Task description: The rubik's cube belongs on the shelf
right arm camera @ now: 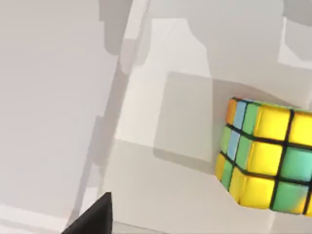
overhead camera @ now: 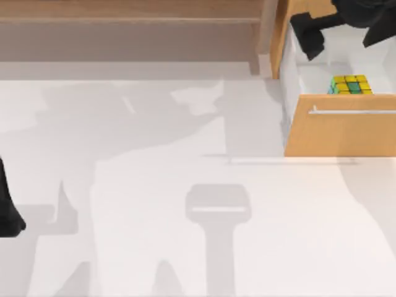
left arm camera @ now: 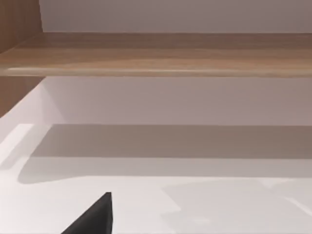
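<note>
Rubik's cube [overhead camera: 351, 85] sits inside the open drawer [overhead camera: 322, 62] of the orange-wood cabinet [overhead camera: 340, 133], at the table's far right in the top view. It rests on the white drawer floor, close behind the drawer front with the silver handle [overhead camera: 352, 111]. Top face mostly yellow with some green. In the right wrist view the cube [right arm camera: 265, 153] lies alone on the white floor, nothing touching it, yellow and green squares facing up, orange and blue on its side.

Right arm's gripper [overhead camera: 315, 37] hangs over the back of the drawer, well apart from the cube. Whether it is released or clenched, cannot tell; one dark fingertip [right arm camera: 95, 217] pokes into the right wrist view, clear of the cube.

Shelf [overhead camera: 130, 18] runs along the far edge of the table, left of the cabinet, its upright post [overhead camera: 267, 34] just beside the cabinet. The left wrist view looks at the shelf board [left arm camera: 161, 53] from low down, white table [left arm camera: 195, 204] under it.

Left arm is parked at the table's left edge [overhead camera: 9, 210], near side; its pincer state, cannot tell. Cube is not on the shelf.
</note>
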### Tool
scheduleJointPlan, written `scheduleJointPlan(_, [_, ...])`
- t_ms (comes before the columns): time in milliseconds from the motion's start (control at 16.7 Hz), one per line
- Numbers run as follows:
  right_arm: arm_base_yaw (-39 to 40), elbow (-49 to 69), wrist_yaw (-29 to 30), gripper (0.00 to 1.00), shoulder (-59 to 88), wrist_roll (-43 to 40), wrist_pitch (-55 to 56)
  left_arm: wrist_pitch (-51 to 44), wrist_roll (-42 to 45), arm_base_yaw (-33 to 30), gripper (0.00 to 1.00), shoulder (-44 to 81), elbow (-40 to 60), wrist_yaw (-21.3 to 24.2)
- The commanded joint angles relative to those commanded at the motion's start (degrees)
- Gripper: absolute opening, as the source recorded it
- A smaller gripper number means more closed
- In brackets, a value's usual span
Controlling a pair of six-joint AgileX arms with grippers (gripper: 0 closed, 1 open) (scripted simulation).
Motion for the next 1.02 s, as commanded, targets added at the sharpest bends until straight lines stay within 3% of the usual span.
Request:
scheduleJointPlan(360, [-6.4,7.83,-2.89,1.0,8.99,4.71,-8.57,0.0,0.0,0.0,1.0,0.0,0.0,0.0])
scheduleJointPlan(780, [-6.16,6.84,-2.79,1.0,8.96,4.86,-7.72,0.0,0.0,0.0,1.0,0.0,0.0,0.0])
scheduleJointPlan(1020, [-5.6,-0.36,-2.83,1.0,6.72,5.5,-2.72,0.0,0.0,0.0,1.0,0.0,0.0,0.0])
